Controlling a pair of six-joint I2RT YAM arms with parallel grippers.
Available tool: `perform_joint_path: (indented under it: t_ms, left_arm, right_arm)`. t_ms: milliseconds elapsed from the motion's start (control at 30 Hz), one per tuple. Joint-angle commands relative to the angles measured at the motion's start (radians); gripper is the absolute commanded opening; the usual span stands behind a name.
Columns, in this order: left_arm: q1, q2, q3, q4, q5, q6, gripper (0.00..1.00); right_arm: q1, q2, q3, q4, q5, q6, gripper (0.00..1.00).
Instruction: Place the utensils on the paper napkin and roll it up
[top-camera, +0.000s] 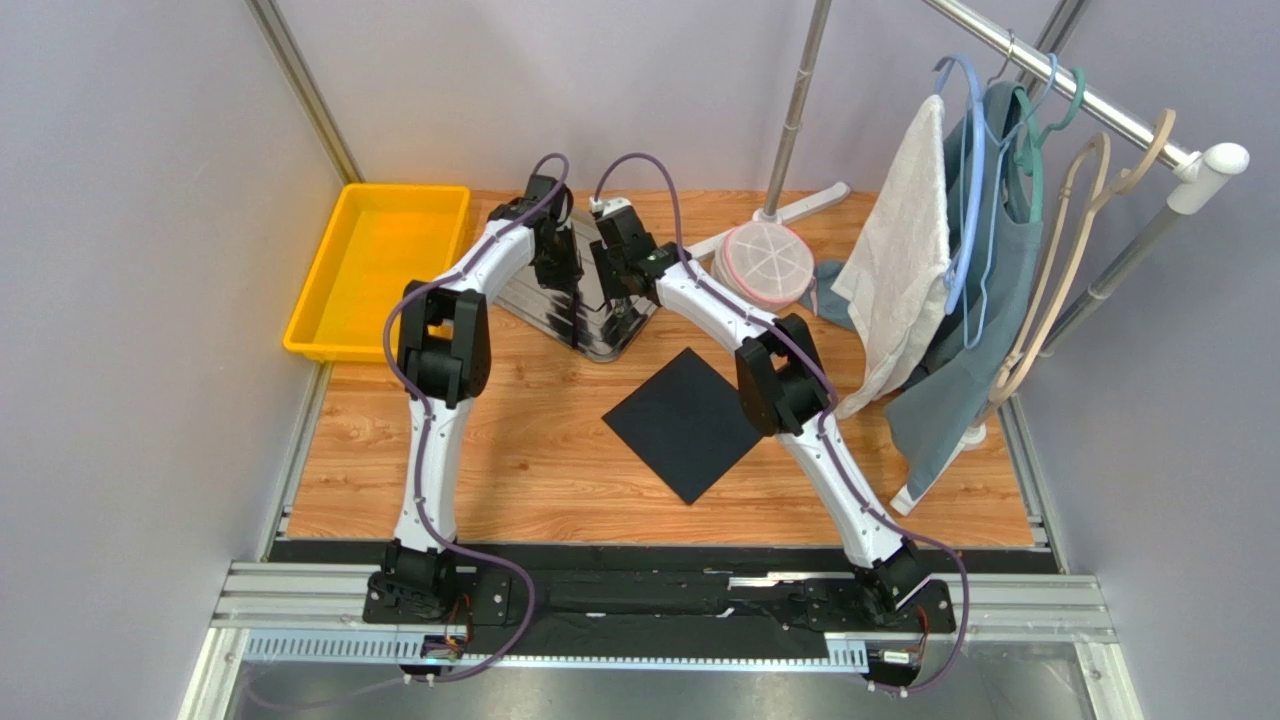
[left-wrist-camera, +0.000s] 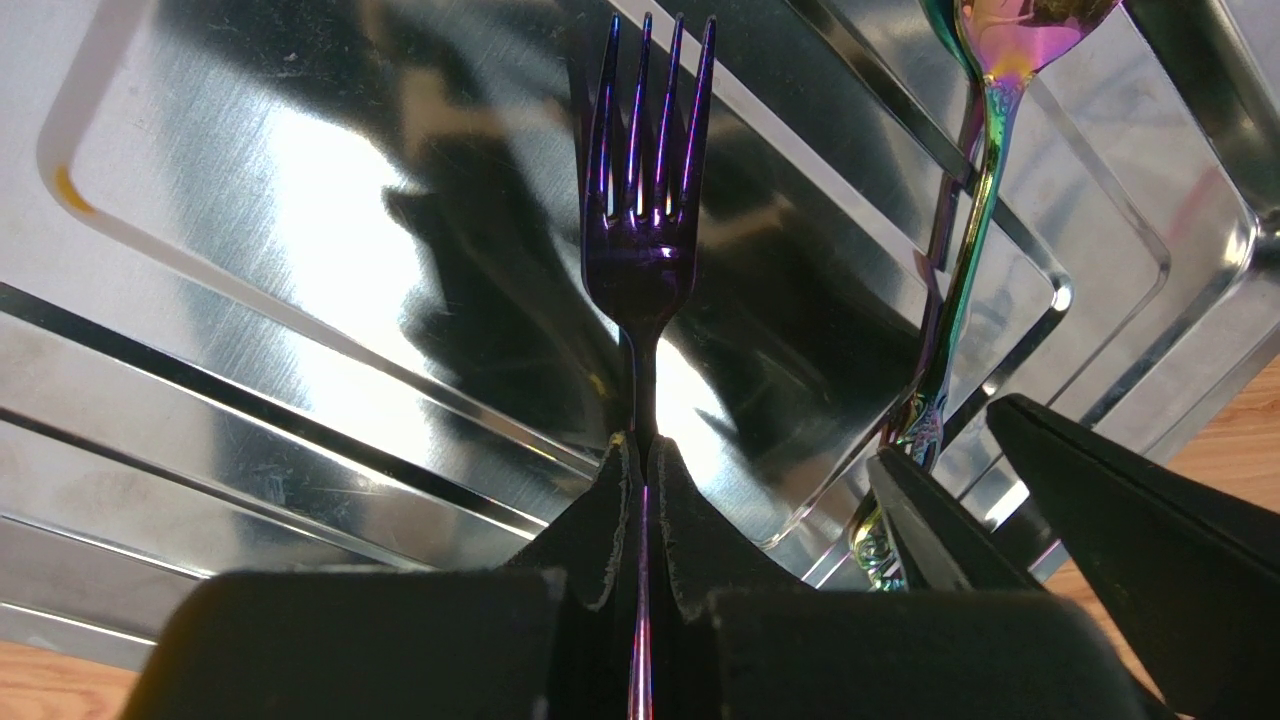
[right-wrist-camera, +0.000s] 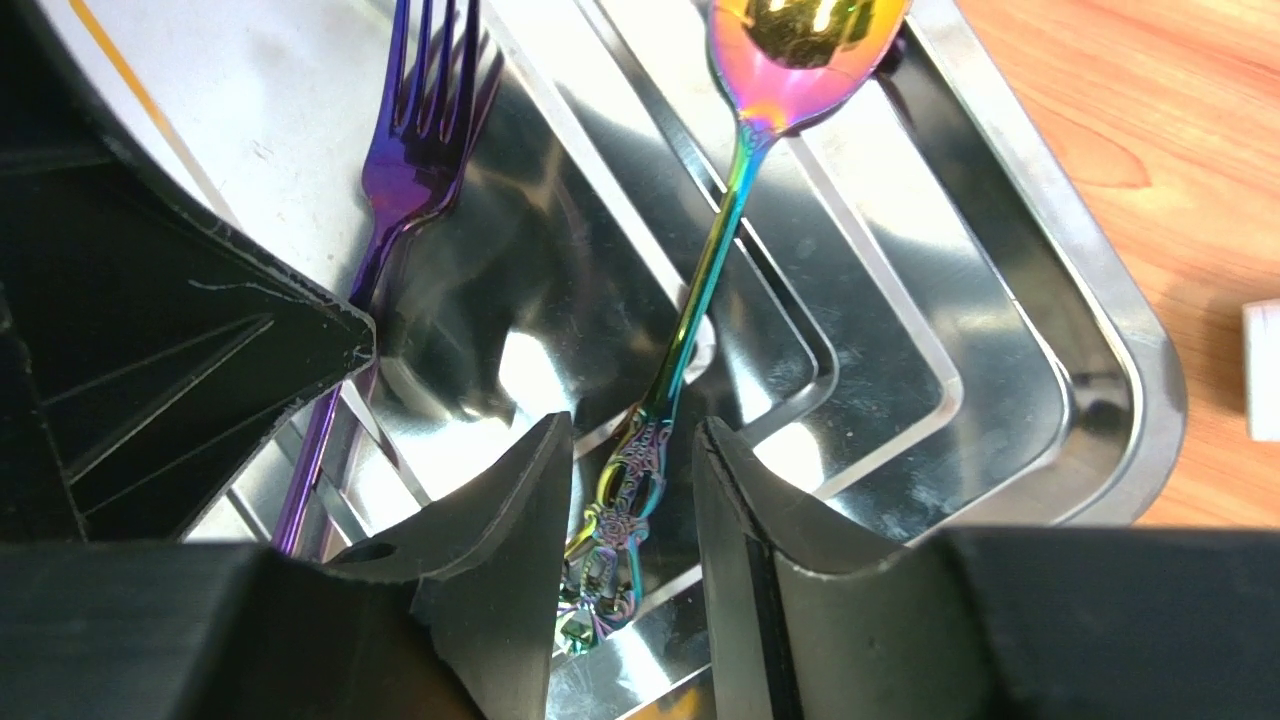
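1. The left end effector (left-wrist-camera: 642, 462) is pinched narrow on the handle of the thin purple fork (left-wrist-camera: 646, 180). The tines point away from it over the floor of the shiny grey metal tray (left-wrist-camera: 226, 225). Whether the fork rests on the tray or hangs just above it cannot be told.
2. The right end effector (right-wrist-camera: 631, 450) is part-open astride the ornate end of the spoon with a shiny gold bowl and thin greenish handle (right-wrist-camera: 721, 255). A gap shows on each side of the handle.
3. The spoon lies inside the tray beside the fork, its handle crossing the tray's stepped ridges.
4. The thin square black paper napkin (top-camera: 687, 423) lies flat on the wooden tabletop (top-camera: 511, 465). It is near the tray on the side toward the arm bases, turned corner-on.
5. A yellow plastic bin (top-camera: 376, 263) sits left of the tray.
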Motion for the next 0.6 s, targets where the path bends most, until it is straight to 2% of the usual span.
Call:
perform_joint_path:
  t_ms: [0,200,567]
  left_arm:
    - [0.012,-0.056,-0.011,-0.036,0.007,-0.02,0.0]
    - [0.02,-0.059,-0.013,-0.048,0.026,-0.031,0.0]
    - [0.026,-0.055,-0.01,-0.048,0.044,-0.031,0.0]
  right_arm:
    - [0.022,0.008,0.037,0.028,0.06,-0.05,0.39]
    - [0.028,0.039,0.05,-0.079,0.038,-0.064,0.35]
    - [0.028,0.036,0.037,-0.138,0.066,-0.104,0.35]
